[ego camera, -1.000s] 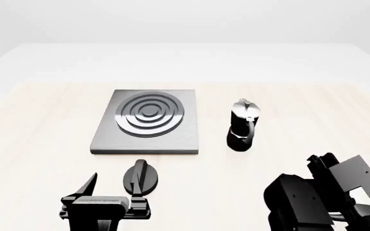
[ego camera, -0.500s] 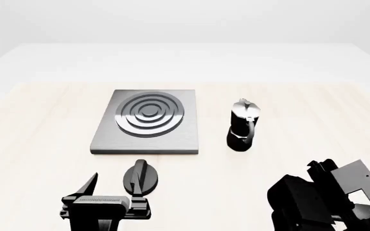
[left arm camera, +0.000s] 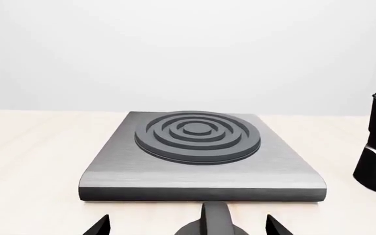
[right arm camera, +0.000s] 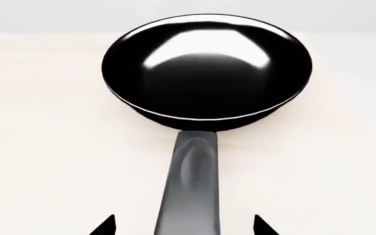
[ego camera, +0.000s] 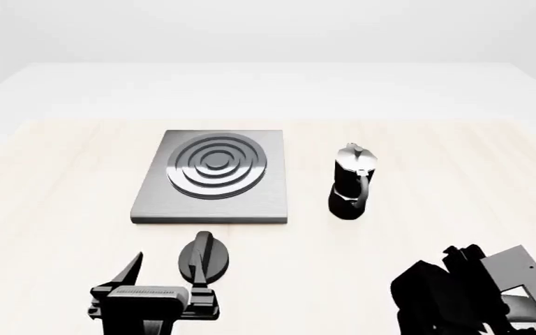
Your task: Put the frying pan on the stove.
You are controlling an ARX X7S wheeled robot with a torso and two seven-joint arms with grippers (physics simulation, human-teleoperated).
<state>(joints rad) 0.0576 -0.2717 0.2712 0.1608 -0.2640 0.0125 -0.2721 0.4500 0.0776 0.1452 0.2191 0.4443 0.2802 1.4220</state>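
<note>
Stove [ego camera: 212,178] at table [ego camera: 63,181] centre; moka pot [ego camera: 352,183] just right of it, apart. Knob [ego camera: 204,257] on table before stove's near edge. Frying pan [right arm camera: 204,73] on table, handle toward right gripper [right arm camera: 183,226].
</note>
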